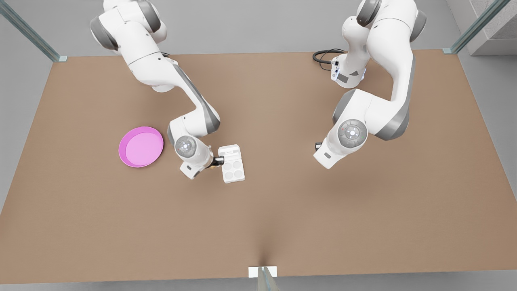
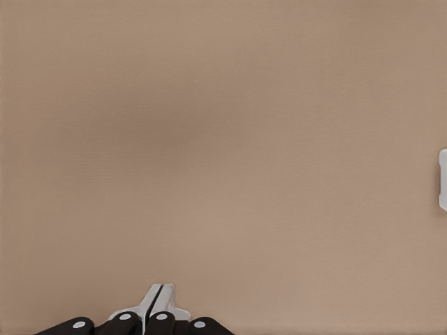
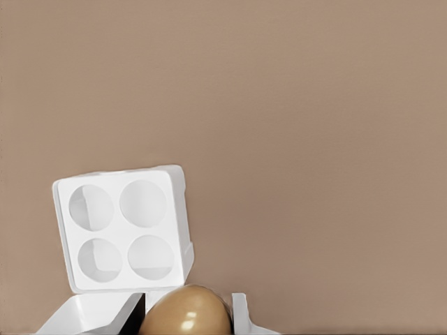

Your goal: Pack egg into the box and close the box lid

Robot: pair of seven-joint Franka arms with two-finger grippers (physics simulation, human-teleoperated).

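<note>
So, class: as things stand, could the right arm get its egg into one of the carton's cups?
Probably yes. The right gripper holds the egg beside the box; its four cups are empty and the box lid stands open, leaving the way free.

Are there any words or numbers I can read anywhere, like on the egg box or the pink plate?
There are none to read.
The box: plain white, four empty cups, no label.
The box lid: only a raised inset, no letters.
The egg: plain brown, held in the right gripper.
The pink plate: no print.
The left gripper, waiting over the bare table: no marks.
</note>
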